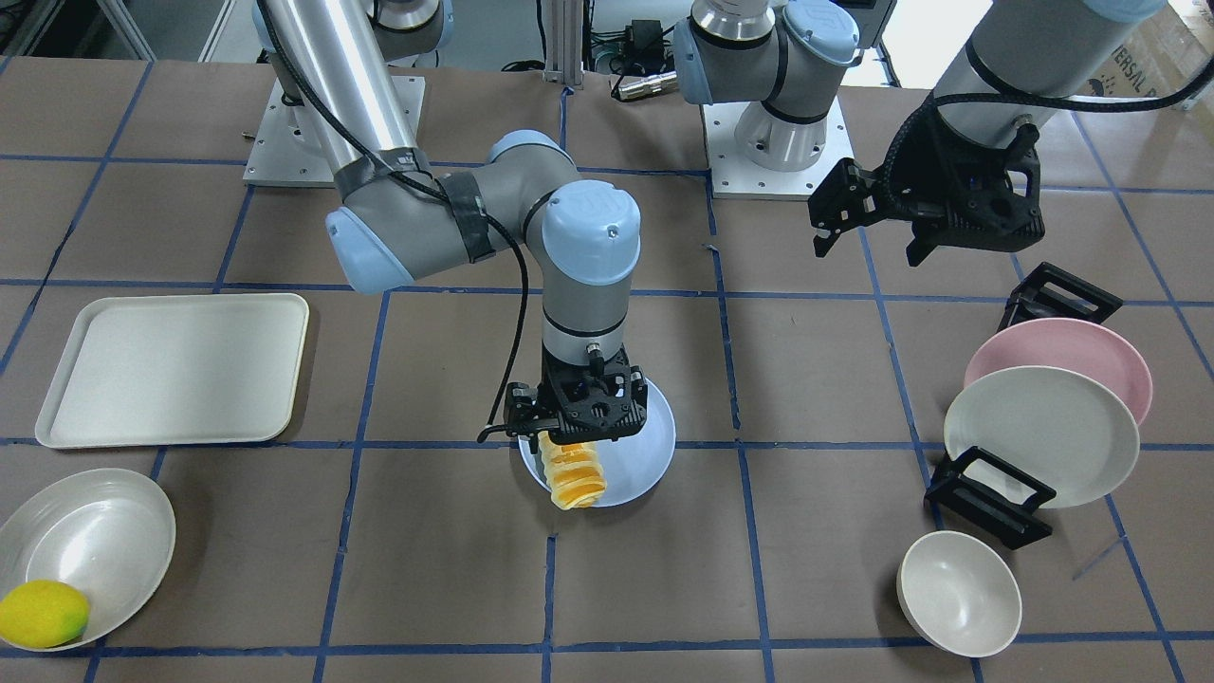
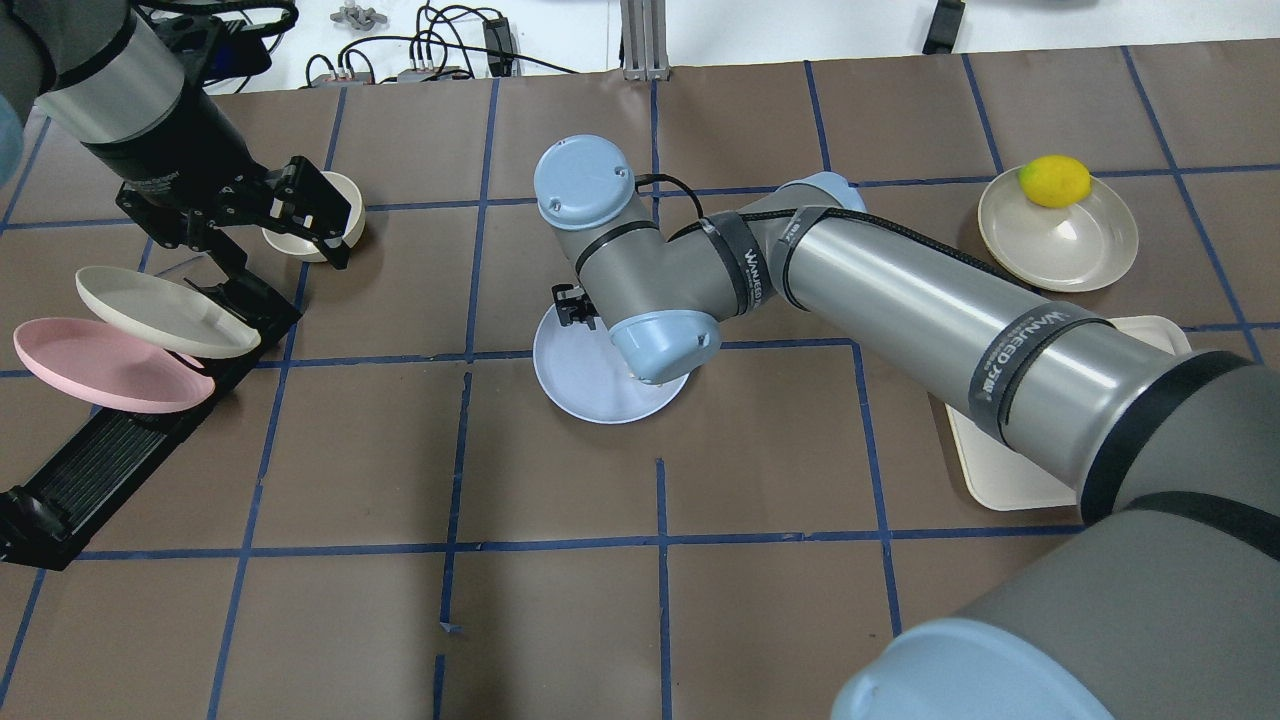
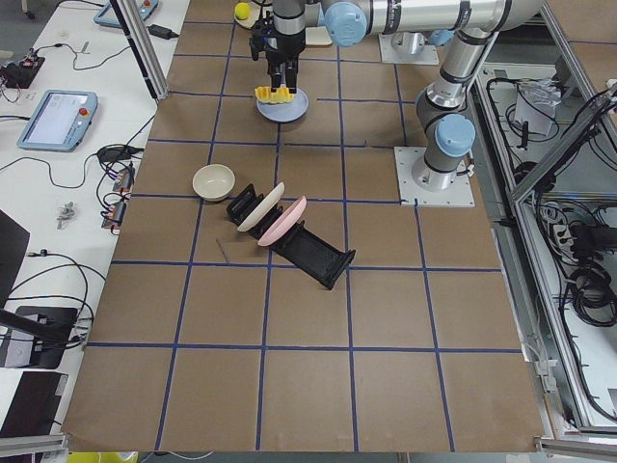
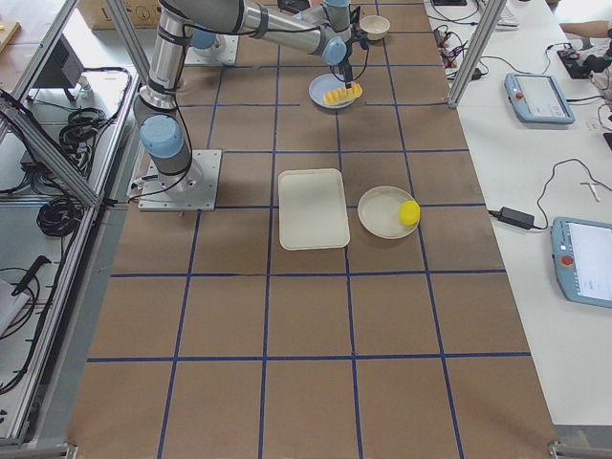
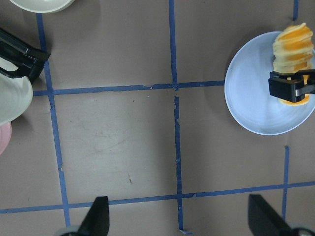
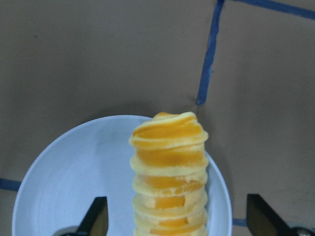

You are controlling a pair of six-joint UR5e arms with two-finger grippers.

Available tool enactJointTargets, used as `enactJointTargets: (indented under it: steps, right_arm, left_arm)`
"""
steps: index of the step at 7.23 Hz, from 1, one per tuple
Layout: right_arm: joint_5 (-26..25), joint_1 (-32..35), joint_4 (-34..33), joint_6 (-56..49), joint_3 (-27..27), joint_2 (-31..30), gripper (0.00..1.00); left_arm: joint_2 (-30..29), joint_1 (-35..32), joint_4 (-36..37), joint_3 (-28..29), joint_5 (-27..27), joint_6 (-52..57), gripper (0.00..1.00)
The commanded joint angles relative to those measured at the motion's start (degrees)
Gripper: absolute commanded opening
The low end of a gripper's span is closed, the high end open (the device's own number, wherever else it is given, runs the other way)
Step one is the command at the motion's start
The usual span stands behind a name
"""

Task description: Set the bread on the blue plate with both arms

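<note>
While lying on the plate, bread is resting its near end right at the rim on the operators' side. Right gripper is hovering straight over it, jaws gaping wide either side of the loaf, not touching it, gripping nothing. Farther back, left gripper is hanging high over the table near the rack, jaws also wide apart, empty
</note>
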Motion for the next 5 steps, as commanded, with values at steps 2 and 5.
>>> enactJointTargets:
  steps: [2,5]
  right_arm:
    - [0.3,-10.0,13.6,-8.8,-5.1,-10.1,1.00]
    - [6.1,-21.6,35.9,-14.8,-6.2,-22.5,1.00]
  left_arm:
    - [3.1,0.0,2.8,-5.8,0.0,-3.3,1.00]
    - [3.1,0.2,2.8,-5.9,0.1,-3.4,1.00]
